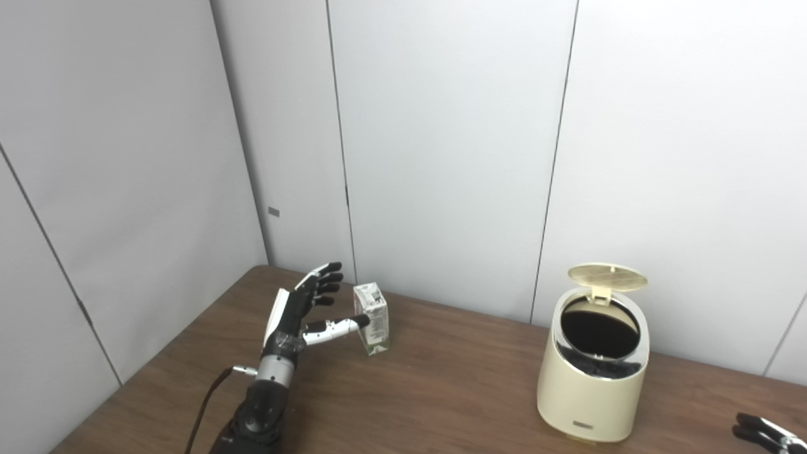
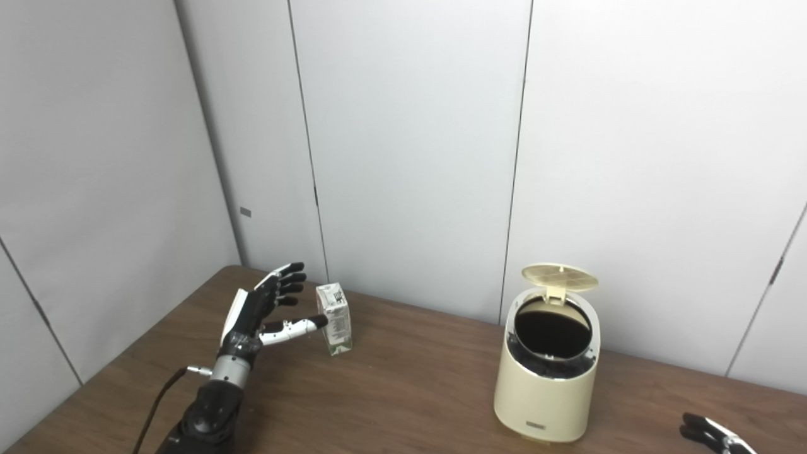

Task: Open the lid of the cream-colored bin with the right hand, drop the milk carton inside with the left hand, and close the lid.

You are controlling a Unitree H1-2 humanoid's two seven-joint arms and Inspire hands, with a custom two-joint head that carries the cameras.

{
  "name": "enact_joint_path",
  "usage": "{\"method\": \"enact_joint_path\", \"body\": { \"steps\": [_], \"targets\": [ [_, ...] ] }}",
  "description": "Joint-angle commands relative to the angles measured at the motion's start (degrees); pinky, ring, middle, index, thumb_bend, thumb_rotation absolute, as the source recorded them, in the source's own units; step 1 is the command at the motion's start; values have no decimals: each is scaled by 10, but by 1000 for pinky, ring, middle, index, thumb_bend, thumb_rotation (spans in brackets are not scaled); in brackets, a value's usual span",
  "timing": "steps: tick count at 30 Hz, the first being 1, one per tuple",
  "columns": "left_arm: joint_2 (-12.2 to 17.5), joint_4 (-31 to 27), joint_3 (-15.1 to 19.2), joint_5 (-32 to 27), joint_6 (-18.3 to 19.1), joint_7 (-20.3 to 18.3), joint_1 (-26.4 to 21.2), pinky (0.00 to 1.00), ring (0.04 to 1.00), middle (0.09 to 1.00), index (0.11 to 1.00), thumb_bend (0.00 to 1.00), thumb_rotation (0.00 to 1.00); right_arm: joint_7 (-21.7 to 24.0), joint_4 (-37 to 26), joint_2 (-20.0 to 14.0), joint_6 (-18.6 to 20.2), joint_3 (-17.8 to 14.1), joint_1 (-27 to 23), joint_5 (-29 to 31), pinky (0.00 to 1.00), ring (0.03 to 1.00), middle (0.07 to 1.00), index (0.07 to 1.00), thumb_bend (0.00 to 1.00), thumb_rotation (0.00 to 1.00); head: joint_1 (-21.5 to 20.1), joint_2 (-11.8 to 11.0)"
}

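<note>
One milk carton (image 1: pixel 372 318) upright on table (image 1: pixel 441 391), well left of one cream-colored bin (image 1: pixel 592 372), lid (image 1: pixel 607 276) raised. Left hand (image 1: pixel 302 315) just left of carton, fingers spread, thumb tip at its side. Right hand (image 1: pixel 766 434) low, right of bin; finger state unclear.

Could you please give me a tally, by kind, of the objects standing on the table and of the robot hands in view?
Milk carton: 1
Cream-colored bin, lid up: 1
Robot hands: 2, the left hand and the right hand
Total: 4
</note>
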Motion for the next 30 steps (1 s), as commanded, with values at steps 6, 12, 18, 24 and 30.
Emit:
{"method": "enact_joint_path", "body": {
  "steps": [6, 12, 18, 24, 30],
  "targets": [
    [5, 13, -20, 3, -29, 33, -33, 731, 791, 815, 867, 920, 234, -3, -29, -9, -3, -13, -7, 7, 398, 637, 787, 801, 936, 388, -3, 3],
    [-1, 32, -34, -3, -30, 39, -41, 730, 785, 821, 883, 914, 221, 5, -38, -16, 1, -13, 0, 7, 383, 629, 799, 793, 971, 420, -3, 5],
    [-6, 53, -40, -17, -30, 35, -47, 761, 798, 828, 874, 918, 221, 6, -46, -16, 5, -16, 7, 16, 405, 643, 803, 793, 969, 417, -6, 7],
    [-7, 70, -50, -9, -30, 49, -51, 768, 792, 821, 852, 917, 219, 5, -48, -15, 8, -18, 12, 21, 417, 646, 798, 793, 958, 396, -6, 11],
    [-9, 76, -55, -7, -30, 61, -51, 728, 778, 809, 843, 916, 208, 6, -51, -17, 10, -21, 13, 21, 424, 649, 798, 794, 944, 394, -7, 13]
  ]
}}
